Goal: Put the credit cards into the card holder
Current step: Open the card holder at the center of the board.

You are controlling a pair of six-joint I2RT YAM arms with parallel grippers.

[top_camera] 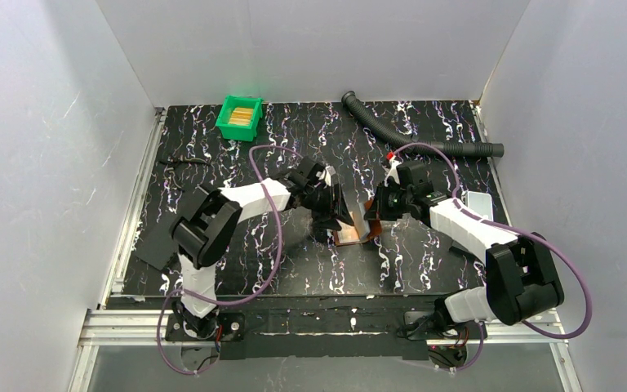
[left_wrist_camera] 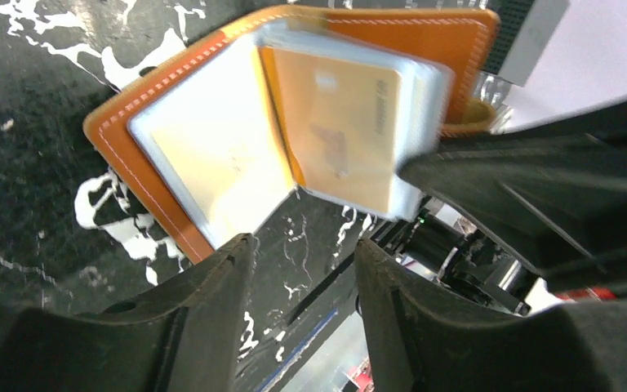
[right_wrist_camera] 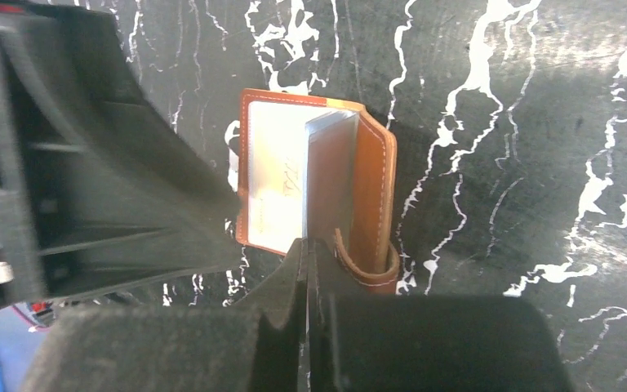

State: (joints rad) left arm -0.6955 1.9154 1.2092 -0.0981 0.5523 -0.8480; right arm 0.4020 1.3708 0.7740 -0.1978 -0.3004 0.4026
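Observation:
The brown leather card holder (top_camera: 348, 237) lies open on the black marbled mat between my two grippers. In the left wrist view it (left_wrist_camera: 118, 122) shows clear inner pockets, with a yellowish-tan card (left_wrist_camera: 339, 122) inside a raised pocket leaf. My right gripper (top_camera: 373, 219) is shut on the edge of those pocket leaves (right_wrist_camera: 326, 180) and holds them upright; its jaws (right_wrist_camera: 306, 245) are pressed together. My left gripper (top_camera: 332, 216) is open and empty just beside the holder (left_wrist_camera: 302, 249). More orange and tan credit cards (top_camera: 241, 114) sit in the green bin at the back.
The green bin (top_camera: 227, 122) stands at the back left. A black corrugated hose (top_camera: 424, 135) curves across the back right. A pale plate (top_camera: 478, 202) lies by the right arm. A flat black sheet (top_camera: 157, 245) lies at the left edge. White walls enclose the mat.

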